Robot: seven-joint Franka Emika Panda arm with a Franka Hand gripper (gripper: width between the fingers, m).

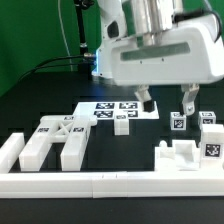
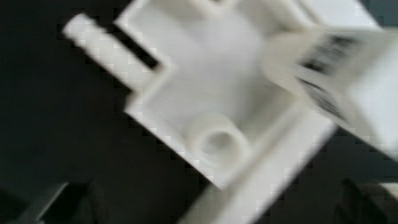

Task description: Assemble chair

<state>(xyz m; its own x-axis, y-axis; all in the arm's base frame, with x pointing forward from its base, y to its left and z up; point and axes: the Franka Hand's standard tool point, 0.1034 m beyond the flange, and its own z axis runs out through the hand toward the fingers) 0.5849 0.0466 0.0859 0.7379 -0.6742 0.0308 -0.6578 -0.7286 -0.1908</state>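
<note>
**Jaws wide and empty over the loose chair parts**

We find the gripper (image 1: pixel 168 106) released, its two fingers (image 1: pixel 148 101) spread wide with nothing held between them. The tips hang well above the black table (image 1: pixel 40 98). In the exterior view a small tagged cube (image 1: pixel 178 122) sits just below the gap, nearer the finger on that view's right. That finger does not touch it.

In the wrist view the dark fingertips (image 2: pixel 36 205) show at two corners. Beneath them lies a blurred flat part (image 2: pixel 196 95) with a round hole and a slotted edge. A tagged piece (image 2: pixel 338 65) overlaps one side of it, too smeared to name.

Moving outward, the marker board (image 1: pixel 112 107) lies flat just to the exterior view's left of the fingers. A second cube (image 1: pixel 121 124) rests at its near edge. On the exterior view's right a third cube (image 1: pixel 207 118) stands near the first one. A taller tagged block (image 1: pixel 211 142) stands in front of the third cube. Beside the block sits a low notched part (image 1: pixel 172 155).

Well apart, on the exterior view's left, the X-braced panel (image 1: pixel 57 128) lies flat. Two legs (image 1: pixel 75 150) reach from it toward the long rail (image 1: pixel 110 183) that runs across the front. We cannot tell whether the legs are joined to it or only touching.
</note>
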